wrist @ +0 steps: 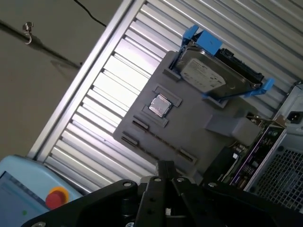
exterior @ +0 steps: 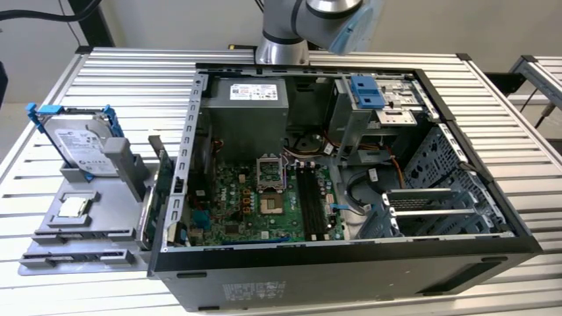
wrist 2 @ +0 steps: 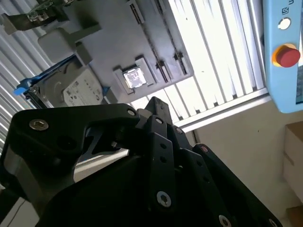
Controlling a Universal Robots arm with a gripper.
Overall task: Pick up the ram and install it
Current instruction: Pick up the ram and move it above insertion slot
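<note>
The ram is on the tray. In both wrist views my black gripper point(wrist: 165, 166) point(wrist 2: 154, 102) hangs high above the grey parts tray point(wrist: 189, 127) point(wrist 2: 113, 42), shut, with its fingertips together and nothing visible between them. In the exterior view the arm's base stands behind the open computer case point(exterior: 351, 263). Inside the case, the long black memory slots point(exterior: 309, 194) run beside the processor socket point(exterior: 268, 191) on the green motherboard.
The grey parts tray point(exterior: 52, 247) lies at the exterior view's left of the case. It carries a hard drive in a blue bracket point(exterior: 79, 141), a small square chip point(exterior: 75, 206) and an upright card point(exterior: 162, 191). A pendant with a red button point(wrist 2: 285, 55) hangs nearby.
</note>
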